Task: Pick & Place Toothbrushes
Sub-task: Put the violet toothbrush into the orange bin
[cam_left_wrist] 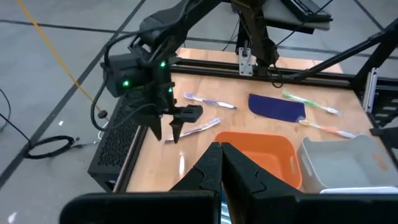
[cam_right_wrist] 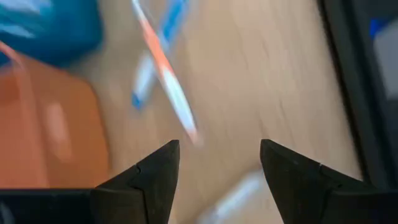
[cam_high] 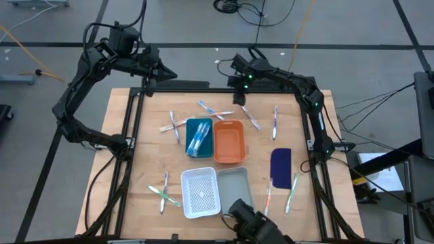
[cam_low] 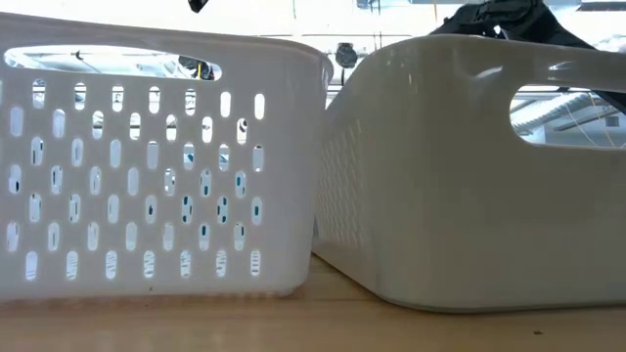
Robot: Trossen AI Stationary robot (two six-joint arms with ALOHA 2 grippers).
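Right gripper [cam_right_wrist: 217, 163], jaws spread, moving above a single toothbrush beside the orange tray [cam_high: 228, 141] (left gripper [cam_left_wrist: 221, 163] pressed together, waiting): descend straddling one handle only.

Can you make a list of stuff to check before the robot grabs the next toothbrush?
1. Right gripper open: ok, its fingers stand wide apart.
2. Right gripper over a toothbrush: ok, a single white-and-purple toothbrush lies below it, near the orange tray.
3. Only one toothbrush between the fingers: ok, the crossed pair lies off to the side.
4. Left gripper out of the way: ok, it is shut and empty, back at the table's far left corner.
5. Room in the blue tray: ok, only a few toothbrushes lie in it.
6. Toothbrushes left on the table: ok, several lie scattered.
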